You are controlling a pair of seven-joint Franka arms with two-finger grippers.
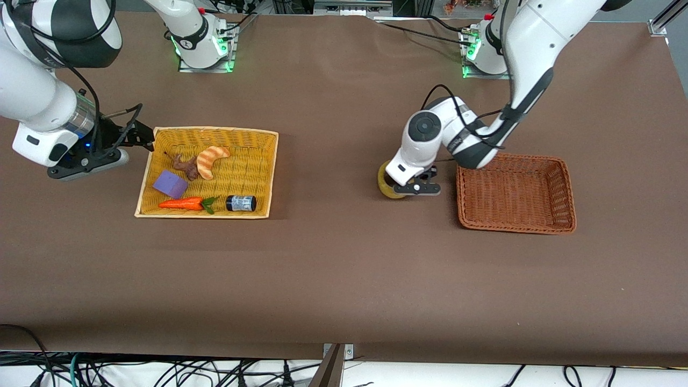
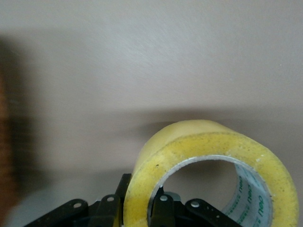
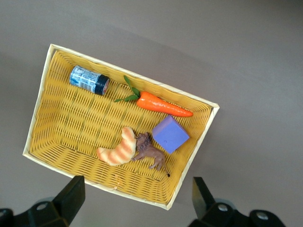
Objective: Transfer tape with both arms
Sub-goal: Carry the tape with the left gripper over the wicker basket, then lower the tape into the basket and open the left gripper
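Tape (image 1: 388,183) is held flat over the table beside the brown basket (image 1: 515,192), toward the left arm's end. The left gripper (image 1: 416,187) is clamped on its wall, one finger inside the core. Lift straight, keep the roll from twisting, and clear the basket rim. The right gripper (image 1: 141,135) waits with fingers apart just beside the yellow basket (image 1: 207,173), which holds a carrot (image 1: 184,203), jar (image 1: 241,202), croissant (image 1: 210,159) and block (image 1: 170,184). Nothing stands between tape and brown basket.

Tape (image 1: 388,181) mostly hidden under the left gripper (image 1: 416,188) — roll cut off in the wrist view, brown basket (image 2: 5,156) a blur beside the tape
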